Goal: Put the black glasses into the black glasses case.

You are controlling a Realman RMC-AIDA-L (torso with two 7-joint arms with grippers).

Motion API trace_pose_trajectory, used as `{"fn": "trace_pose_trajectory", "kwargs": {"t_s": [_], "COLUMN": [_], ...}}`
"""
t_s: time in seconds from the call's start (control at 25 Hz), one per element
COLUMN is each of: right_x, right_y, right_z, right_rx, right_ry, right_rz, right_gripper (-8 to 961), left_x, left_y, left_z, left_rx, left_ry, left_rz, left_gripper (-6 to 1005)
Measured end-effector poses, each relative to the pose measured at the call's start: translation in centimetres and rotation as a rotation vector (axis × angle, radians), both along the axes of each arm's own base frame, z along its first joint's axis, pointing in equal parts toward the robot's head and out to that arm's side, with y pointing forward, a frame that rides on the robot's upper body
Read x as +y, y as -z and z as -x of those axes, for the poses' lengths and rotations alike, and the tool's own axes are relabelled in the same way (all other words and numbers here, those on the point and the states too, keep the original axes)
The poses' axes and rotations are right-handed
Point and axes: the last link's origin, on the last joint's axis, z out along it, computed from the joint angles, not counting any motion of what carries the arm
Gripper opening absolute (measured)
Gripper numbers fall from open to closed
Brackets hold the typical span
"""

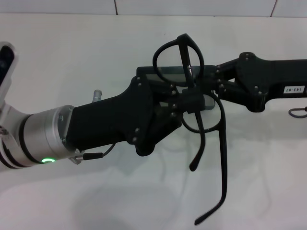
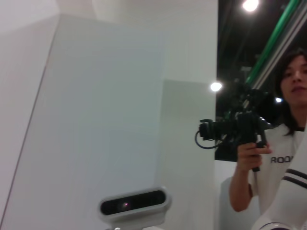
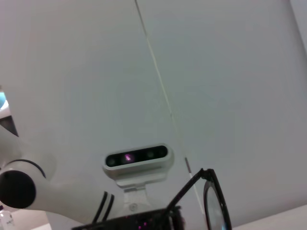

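Note:
The black glasses (image 1: pixel 223 158) hang in the air over the middle of the table, lenses standing on edge and both temple arms unfolded, dangling toward me. My left gripper (image 1: pixel 191 101) reaches in from the left and is shut on a temple arm of the frame. From the right, my right gripper (image 1: pixel 211 88) meets the same frame and looks shut on it too. Behind and below them lies the black glasses case (image 1: pixel 144 73), mostly hidden by the grippers, with grey lining showing through a lens. In the right wrist view the glasses (image 3: pixel 207 173) show one lens and one temple.
The white table (image 1: pixel 72 57) runs back to a wall. A small grey cable loop (image 1: pixel 297 112) hangs under the right arm. In the left wrist view a person with a camera (image 2: pixel 244 127) stands past my right wrist camera.

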Motion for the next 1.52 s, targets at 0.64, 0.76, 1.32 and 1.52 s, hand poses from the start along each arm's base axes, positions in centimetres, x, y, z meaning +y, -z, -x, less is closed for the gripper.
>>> {"fn": "trace_pose_trajectory", "kwargs": {"t_s": [0.64,0.76,1.32,1.52], "right_x": [-0.7,-0.6,-1.4,-2.0], "right_y": [0.4,0.3,-3.2,-5.2], "right_z": [0.2,0.1,-0.8,-0.1], "right_rx": [0.037,0.039,0.186,0.273], "right_ry": [-0.021,-0.020,-0.045,-0.108], "right_rz": [0.028,0.020,-0.102,-0.159], "right_gripper": [45,45,43,43], "left_x": [0.7,0.7,0.0,0.0], "left_y": [1.1,1.1,-0.1,0.5], "left_z": [0.8,0.8,1.1,1.4], "left_rx": [0.054,0.052,0.018,0.063], "left_ry": [-0.089,-0.088,-0.045,-0.042], "left_rz": [-0.013,-0.012,-0.027,-0.014], "left_gripper": [40,40,40,40]}}
